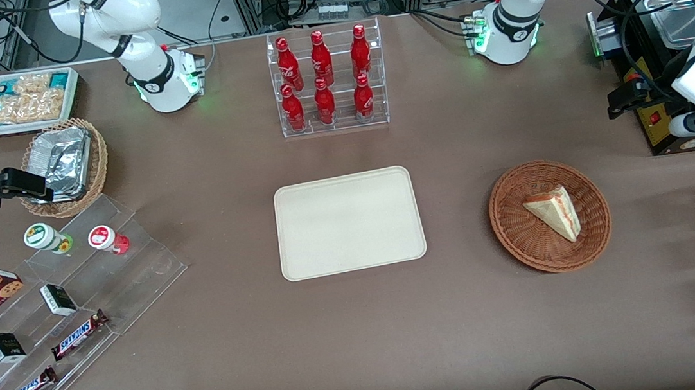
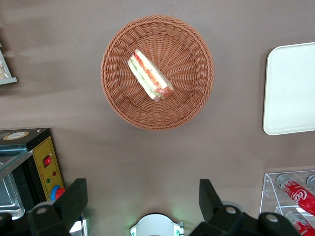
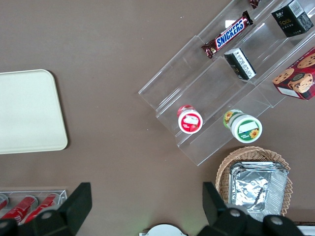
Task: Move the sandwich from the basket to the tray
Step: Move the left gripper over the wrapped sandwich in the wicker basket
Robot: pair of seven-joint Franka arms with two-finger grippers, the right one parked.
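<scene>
Pincer (image 2: 142, 206): wide open, empty, above table | sandwich (image 2: 150, 74): in basket (image 2: 157, 115) | tray (image 2: 290, 88): bare

The sandwich (image 1: 554, 210) (image 2: 149, 75), a pale triangular wedge with red and green filling along its cut edge, lies inside the round reddish-brown wicker basket (image 1: 509, 226) (image 2: 192, 99). The cream rectangular tray (image 1: 349, 222) (image 2: 290, 88) lies flat, well apart from the basket, toward the parked arm's end. My gripper (image 2: 142, 204) hangs above bare table near the basket, fingers spread.
</scene>
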